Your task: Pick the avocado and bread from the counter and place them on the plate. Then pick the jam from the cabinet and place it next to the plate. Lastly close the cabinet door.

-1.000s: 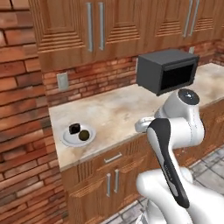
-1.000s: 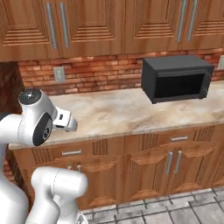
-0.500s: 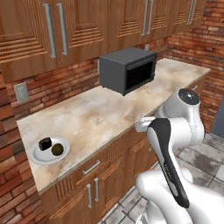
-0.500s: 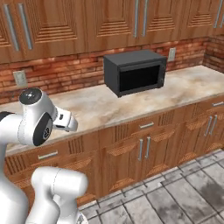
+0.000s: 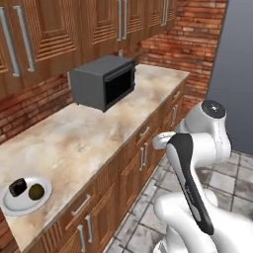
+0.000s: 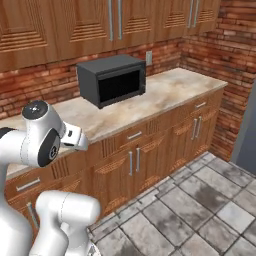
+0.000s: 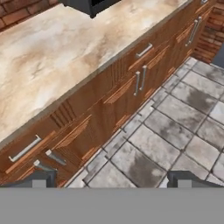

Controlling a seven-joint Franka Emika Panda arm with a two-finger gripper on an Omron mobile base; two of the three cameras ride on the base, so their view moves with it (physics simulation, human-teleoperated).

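The white plate [image 5: 11,206] lies at the near left end of the beige counter [image 5: 94,133]. On it sit the dark bread [image 5: 17,186] and the green avocado [image 5: 35,191], side by side. My gripper [image 7: 113,179] is open and holds nothing; it hangs in front of the base cupboards, well to the right of the plate, and looks down at the counter [image 7: 65,48] edge and the floor. The wooden wall cabinets [image 5: 44,34] above the counter all have shut doors. The jam is out of view.
A black microwave [image 5: 101,81] stands at the back of the counter, also seen as the microwave [image 6: 112,80]. Brown drawers and doors [image 7: 109,96] run under the worktop. A brick wall [image 6: 220,60] closes off the right end. Grey floor tiles [image 6: 200,200] spread to the right.
The whole picture has shifted left: the base has turned to the right. The plate now sits in the lower left corner of the left base view. The arm keeps its pose.
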